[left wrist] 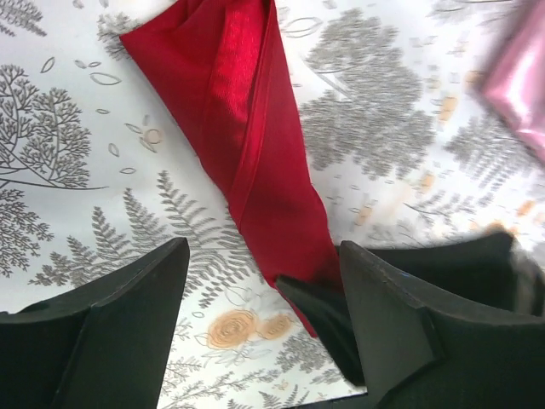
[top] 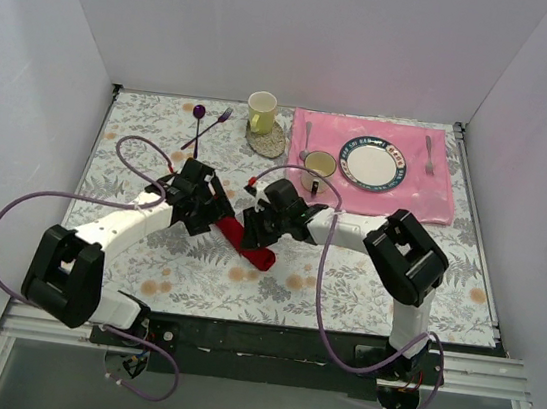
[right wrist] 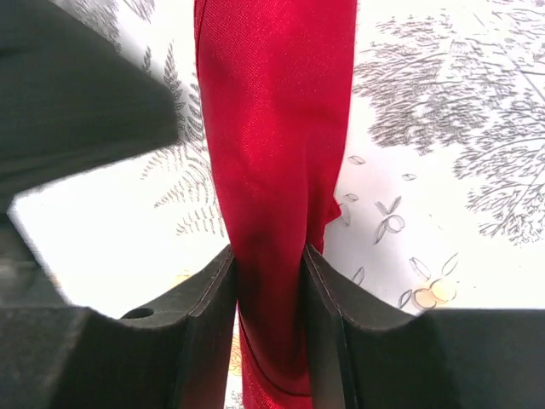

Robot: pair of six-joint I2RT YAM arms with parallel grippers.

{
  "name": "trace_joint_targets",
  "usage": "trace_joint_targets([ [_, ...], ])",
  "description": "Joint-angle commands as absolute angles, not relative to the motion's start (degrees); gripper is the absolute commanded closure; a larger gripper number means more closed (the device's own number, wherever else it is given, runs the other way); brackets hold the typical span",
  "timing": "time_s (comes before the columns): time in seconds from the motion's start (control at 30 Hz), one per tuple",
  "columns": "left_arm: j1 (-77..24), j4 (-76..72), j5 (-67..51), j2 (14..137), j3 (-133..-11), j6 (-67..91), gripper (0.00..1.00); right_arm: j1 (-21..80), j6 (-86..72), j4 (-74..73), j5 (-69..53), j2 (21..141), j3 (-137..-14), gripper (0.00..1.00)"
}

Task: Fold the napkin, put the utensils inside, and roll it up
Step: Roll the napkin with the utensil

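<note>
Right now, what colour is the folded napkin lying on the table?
Plain bright red with a slight sheen; the napkin shows best in the right wrist view.

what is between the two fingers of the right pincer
The red napkin, folded into a narrow strip, fills the gap of the right pincer, with both fingers pressed against its sides. The right wrist view shows this plainly.
</note>
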State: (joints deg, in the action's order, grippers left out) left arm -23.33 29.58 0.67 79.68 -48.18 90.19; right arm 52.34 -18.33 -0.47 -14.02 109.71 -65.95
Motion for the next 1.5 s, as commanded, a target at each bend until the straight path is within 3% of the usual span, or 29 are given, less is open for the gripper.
trace_joint_targets([
  [0.0,-23.5,28.4,0.9,73.9,-47.7,90.3,0.29,47.6,-29.9,10.8,-35.5,112.9,-62.0,0.59],
  [0.17,-23.6,26.0,-3.5,77.8,-47.8,90.7,0.29,45.3,-37.9,22.6,-42.5,116.1,-58.8,0.59],
  [0.6,-24.9,27.6,-5.0,87.5,-49.9,91.5,0.29,44.3,-42.3,26.8,-41.2,115.9,-56.9,0.58],
  [0.8,-25.1,27.9,-3.5,89.9,-50.2,92.6,0.37,44.4,-43.6,28.7,-40.9,115.4,-55.5,0.55],
  [0.93,-25.1,27.8,-2.5,89.0,-49.7,92.4,0.42,44.6,-39.0,21.7,-38.4,114.0,-56.9,0.51],
  [1.1,-25.1,29.6,1.4,85.0,-47.9,92.4,0.32,46.7,-30.3,10.7,-33.9,112.2,-62.3,0.34],
  [1.27,-25.1,34.0,5.4,78.6,-46.6,91.6,0.25,48.3,-27.2,4.1,-32.7,112.1,-65.7,0.28],
  [1.47,-25.2,37.3,7.0,73.0,-46.8,90.5,0.23,50.3,-22.1,-2.6,-27.4,111.0,-68.5,0.25],
])
